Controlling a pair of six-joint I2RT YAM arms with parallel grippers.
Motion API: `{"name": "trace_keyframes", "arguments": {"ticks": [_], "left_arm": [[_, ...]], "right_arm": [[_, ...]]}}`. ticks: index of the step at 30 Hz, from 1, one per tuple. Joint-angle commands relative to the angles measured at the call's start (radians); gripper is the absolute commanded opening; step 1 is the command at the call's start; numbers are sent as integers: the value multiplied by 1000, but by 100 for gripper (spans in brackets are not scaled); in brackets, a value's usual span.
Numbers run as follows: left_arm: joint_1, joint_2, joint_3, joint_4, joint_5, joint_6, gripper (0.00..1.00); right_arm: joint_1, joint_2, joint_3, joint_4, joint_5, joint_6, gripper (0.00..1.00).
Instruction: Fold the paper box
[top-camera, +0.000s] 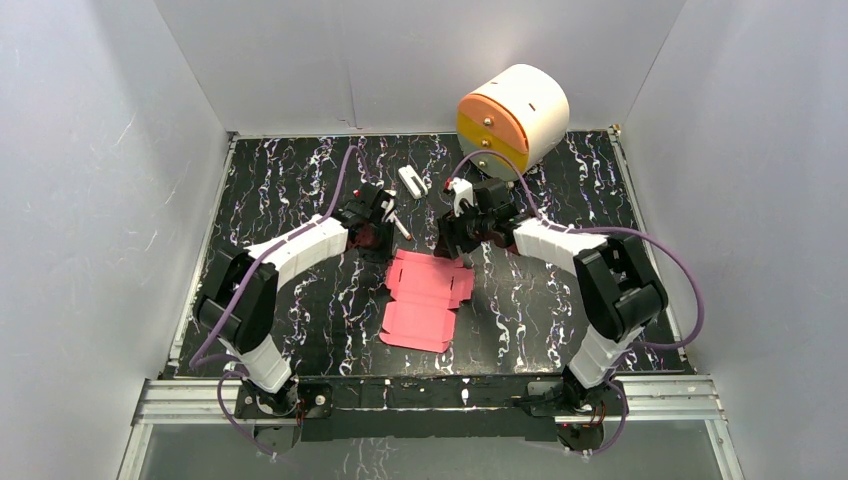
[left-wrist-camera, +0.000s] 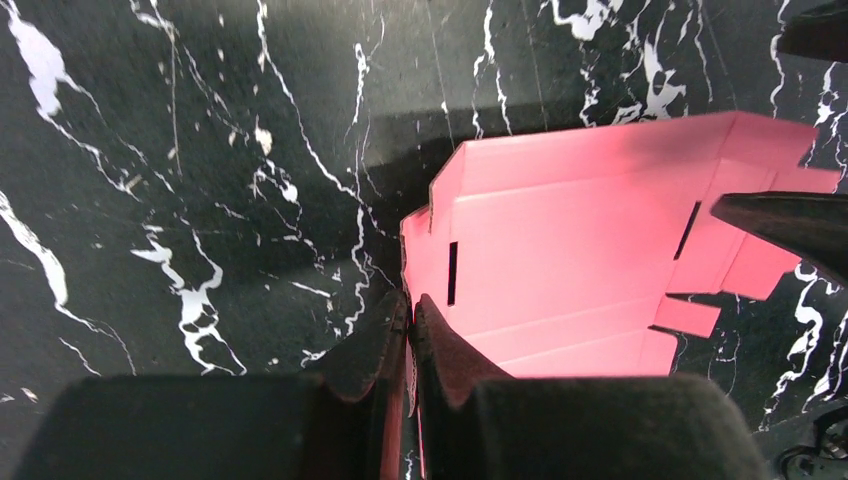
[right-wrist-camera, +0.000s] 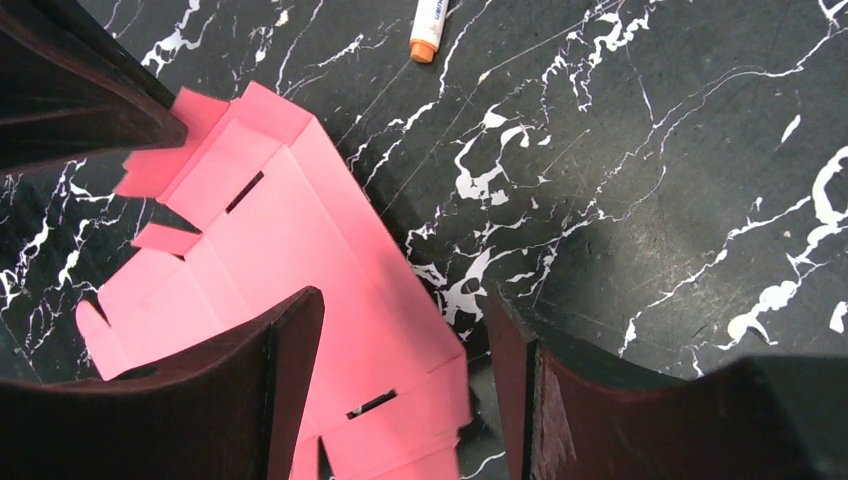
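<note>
Card, thin and pink: the paper box (top-camera: 425, 300) lies as a flat cut-out on the table (top-camera: 300, 180), on the near side of the drawer unit (top-camera: 512, 118) and well apart from it. I judge it very light and fairly stiff, bending easily only along its scored creases, and likely to skate on this glossy top if pushed. A pinch in mid-panel could dent it, so I'd hold it at flap edges, close beside a score line.

On the sheet's edge that faces the drawer unit, my left gripper (left-wrist-camera: 410, 310) is clamped on the corner farther from the unit, with a sliver of pink showing between its fingers. My right gripper (right-wrist-camera: 403, 300) is spread wide over the corner nearer the unit, one finger above the card and one over bare table, grasping nothing
</note>
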Motion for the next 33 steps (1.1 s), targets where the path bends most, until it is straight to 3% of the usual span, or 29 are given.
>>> {"name": "trace_keyframes", "arguments": {"ticks": [1, 16, 33], "left_arm": [[0, 11, 62, -44, 3, 93, 5], [0, 4, 51, -21, 23, 134, 4], [0, 0, 40, 4, 23, 115, 3]], "right_arm": [[-16, 47, 77, -22, -116, -44, 69], [-19, 196, 134, -22, -116, -44, 69], [-19, 209, 134, -22, -116, -44, 69]]}}
